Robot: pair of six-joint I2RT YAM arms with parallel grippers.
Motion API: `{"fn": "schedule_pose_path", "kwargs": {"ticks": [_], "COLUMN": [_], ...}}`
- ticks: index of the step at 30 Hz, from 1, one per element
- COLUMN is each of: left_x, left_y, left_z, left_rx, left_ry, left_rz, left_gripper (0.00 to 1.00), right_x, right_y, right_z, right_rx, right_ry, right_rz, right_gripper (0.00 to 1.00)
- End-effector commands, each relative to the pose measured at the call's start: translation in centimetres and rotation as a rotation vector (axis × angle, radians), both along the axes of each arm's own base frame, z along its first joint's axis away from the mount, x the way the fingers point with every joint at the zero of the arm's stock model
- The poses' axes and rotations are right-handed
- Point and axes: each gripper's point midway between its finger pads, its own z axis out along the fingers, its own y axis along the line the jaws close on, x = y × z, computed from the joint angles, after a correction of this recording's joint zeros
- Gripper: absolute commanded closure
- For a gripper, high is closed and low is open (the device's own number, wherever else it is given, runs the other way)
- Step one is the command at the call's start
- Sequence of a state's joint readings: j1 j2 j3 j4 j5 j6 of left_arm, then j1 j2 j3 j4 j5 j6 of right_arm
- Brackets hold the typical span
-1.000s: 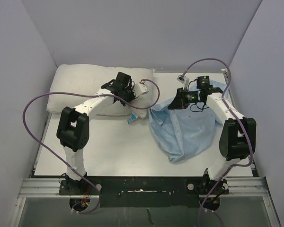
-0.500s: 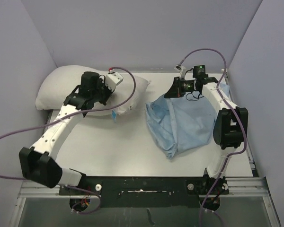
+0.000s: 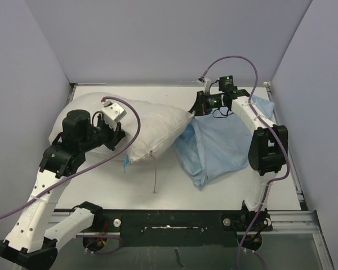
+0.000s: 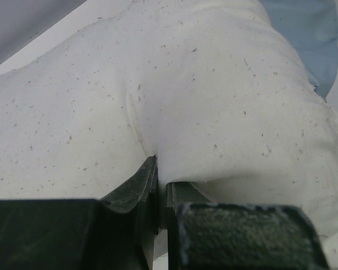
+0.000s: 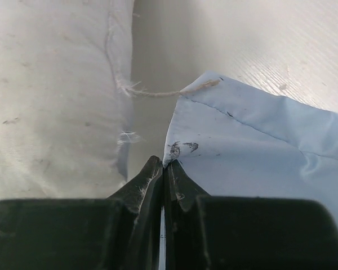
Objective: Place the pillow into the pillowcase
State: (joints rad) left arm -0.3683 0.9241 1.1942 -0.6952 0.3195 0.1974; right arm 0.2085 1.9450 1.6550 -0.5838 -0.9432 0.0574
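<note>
The off-white pillow [image 3: 149,126] lies across the left half of the table, its right corner pointing at the pillowcase. It fills the left wrist view [image 4: 203,95]. My left gripper [image 3: 119,134] [image 4: 160,169] is shut on a pinch of the pillow's fabric near the middle of its top. The light blue pillowcase [image 3: 222,143] lies crumpled on the right half of the table. My right gripper [image 3: 198,108] [image 5: 164,166] is shut on the pillowcase's upper left edge [image 5: 253,146], holding it up next to the pillow's corner [image 5: 56,95].
The white table [image 3: 174,191] is walled by grey panels on the left, back and right. A thin loose thread [image 3: 155,177] hangs from the pillow's near edge. Purple cables [image 3: 236,59] loop over both arms. A black rail [image 3: 169,219] runs along the near edge.
My left arm has swung toward the near left and lifted the pillow. My right gripper has lifted the pillowcase edge a little further back and left.
</note>
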Motion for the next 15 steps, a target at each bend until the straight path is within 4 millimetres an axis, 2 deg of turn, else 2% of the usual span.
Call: {"fn": "schedule_pose_path", "kwargs": {"ticks": [1,3,5,10,15], "left_x": [-2.2,-3.0,-3.6,-3.9,-2.3], "left_y": [-0.2,-0.6,-1.4,-3.8,-4.3], "left_z": [4.7,5.5,5.5,2.7,-0.5], "left_rx": [-0.108,-0.142,-0.169,-0.213,-0.162], "left_ry": [-0.091,-0.095,-0.061,0.084,0.125], "left_rz": [-0.023,-0.047,-0.093,-0.195,-0.147], "left_gripper": [1.0,1.0,1.0,1.0,1.0], "right_x": [2.3,2.4,2.2,1.5,0.6], "right_y": [-2.5,-3.2,-3.1,-2.2,-2.3], "right_z": [2.3,2.5,2.8,4.1,6.0], "right_rx": [-0.02,-0.016,-0.003,0.021,0.037], "right_ry": [-0.083,-0.082,-0.085,-0.113,-0.16], "right_rz": [-0.08,-0.094,-0.088,-0.054,-0.028], "right_gripper": [1.0,1.0,1.0,1.0,1.0]}}
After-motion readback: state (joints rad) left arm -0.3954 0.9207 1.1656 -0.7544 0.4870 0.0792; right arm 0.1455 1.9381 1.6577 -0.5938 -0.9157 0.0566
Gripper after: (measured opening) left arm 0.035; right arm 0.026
